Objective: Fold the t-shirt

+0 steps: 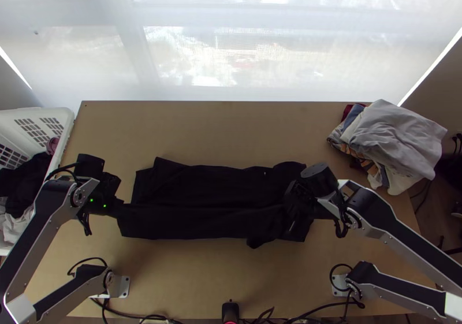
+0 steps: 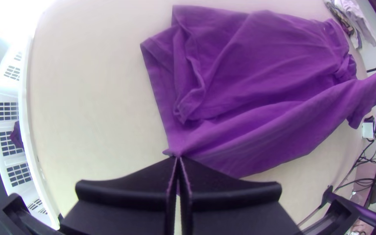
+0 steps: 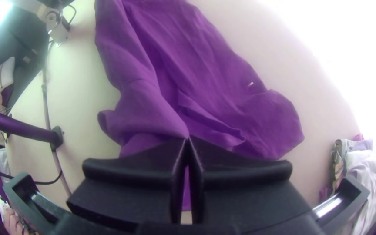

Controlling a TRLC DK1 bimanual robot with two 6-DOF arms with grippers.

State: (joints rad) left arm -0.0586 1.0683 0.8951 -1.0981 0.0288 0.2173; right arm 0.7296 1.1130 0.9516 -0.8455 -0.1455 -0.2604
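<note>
The table (image 1: 231, 133) bears a dark t-shirt (image 1: 196, 185) across its middle, piled clothes (image 1: 395, 139) by its far right corner, cables (image 1: 130, 315) along its near edge.

On one table (image 1: 231, 133) there was one t-shirt (image 1: 196, 185). Around it were two arms (image 1: 398, 234), one left gripper (image 1: 119, 208) at nine o'clock, one right gripper (image 1: 293, 205) at three, one basket (image 1: 70, 129) at nine, one clothes pile (image 1: 392, 139) at two.

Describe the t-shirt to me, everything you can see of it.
The t-shirt is dark, soft-looking cloth with a small pale mark. It lies across the table in a wide, wrinkled strip, partly folded over itself, one flap jutting from its near edge. The left claw and right claw each pinch it, near opposite ends.
</note>
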